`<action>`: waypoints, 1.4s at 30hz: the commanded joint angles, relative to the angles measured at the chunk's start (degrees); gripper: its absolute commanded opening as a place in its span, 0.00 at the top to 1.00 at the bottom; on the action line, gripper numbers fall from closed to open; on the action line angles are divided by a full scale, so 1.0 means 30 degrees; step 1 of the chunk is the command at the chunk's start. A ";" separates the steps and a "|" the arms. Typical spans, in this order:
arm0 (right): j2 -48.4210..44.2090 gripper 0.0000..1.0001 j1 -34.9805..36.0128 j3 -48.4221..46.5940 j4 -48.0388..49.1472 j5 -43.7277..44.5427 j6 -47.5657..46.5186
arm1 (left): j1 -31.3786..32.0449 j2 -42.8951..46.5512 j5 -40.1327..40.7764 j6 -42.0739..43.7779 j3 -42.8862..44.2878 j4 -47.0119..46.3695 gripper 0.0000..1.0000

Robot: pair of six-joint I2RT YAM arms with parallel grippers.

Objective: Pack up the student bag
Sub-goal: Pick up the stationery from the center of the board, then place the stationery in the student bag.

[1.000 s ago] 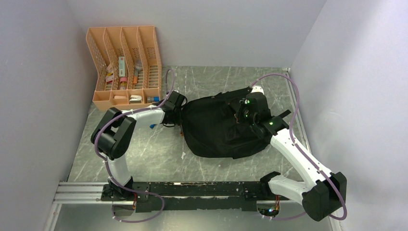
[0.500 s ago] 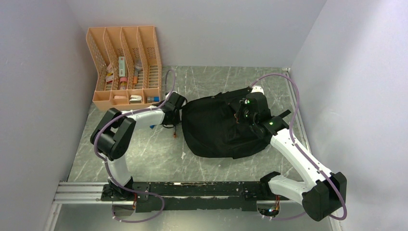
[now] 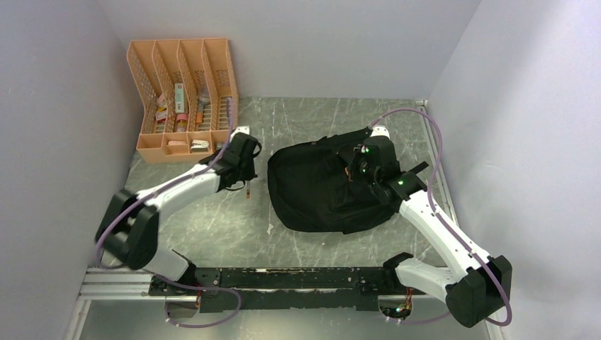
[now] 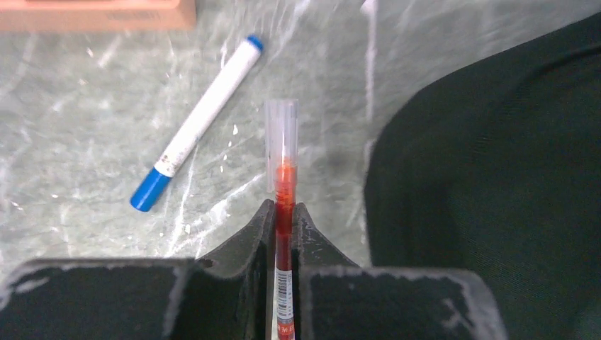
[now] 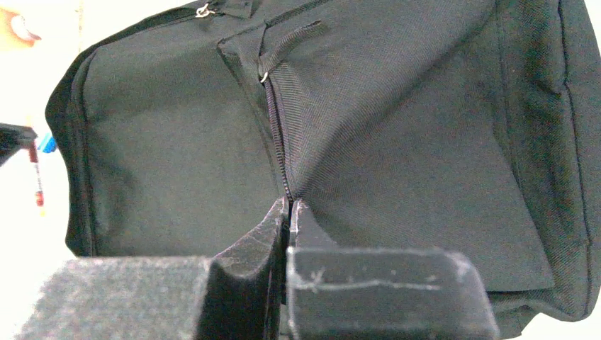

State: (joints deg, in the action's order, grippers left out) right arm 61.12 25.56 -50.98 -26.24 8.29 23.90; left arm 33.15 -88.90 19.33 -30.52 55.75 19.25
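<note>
L gripper [image 4: 283, 210] is clenched on a red pen [image 4: 282, 159], cap pointing to 12 o'clock in wrist view. A blue marker [image 4: 198, 124] lies on the table [image 4: 85, 156] at 10 o'clock of it. The student bag [image 3: 319, 188] sits mid-table, at 3 o'clock from L gripper. R gripper [image 5: 289, 207] pinches 1 fabric fold of it by the zipper [image 5: 278, 120].

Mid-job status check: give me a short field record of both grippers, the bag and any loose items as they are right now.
left gripper: shut on red pen, clear cap sticking out past the fingertips
right gripper: shut on student bag, pinching a fabric fold at a zipper seam
student bag: lying on the table, beside the pen
blue-capped marker: loose on the table, apart from the pen
orange organiser: back left corner
</note>
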 commanded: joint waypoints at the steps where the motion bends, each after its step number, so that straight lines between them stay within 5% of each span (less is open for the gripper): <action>1: -0.0088 1.00 0.0036 -0.0083 0.0310 -0.0008 -0.0404 | -0.0106 0.3626 -0.0423 0.1221 -0.0673 -0.1849 0.95; 12: -0.0128 1.00 0.0050 -0.0284 0.0135 0.0297 -0.0484 | 0.0644 0.4653 -0.9530 0.0061 -0.0601 -0.6111 0.95; 24: -0.0503 1.00 0.0037 -0.0145 0.0199 -0.0320 -0.0063 | 0.4931 0.0001 -1.0676 -0.3085 0.0689 -1.0457 0.95; 42: -0.0670 1.00 0.0053 0.0196 0.0251 -0.0810 0.0130 | 0.5680 -0.5550 -1.1637 -0.3784 0.4577 -1.1535 0.95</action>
State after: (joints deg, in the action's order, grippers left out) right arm 60.77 25.56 -50.98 -26.20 6.79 23.53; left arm 49.65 -103.07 -13.47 -41.34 65.56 -12.14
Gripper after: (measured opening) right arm 0.016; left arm 0.124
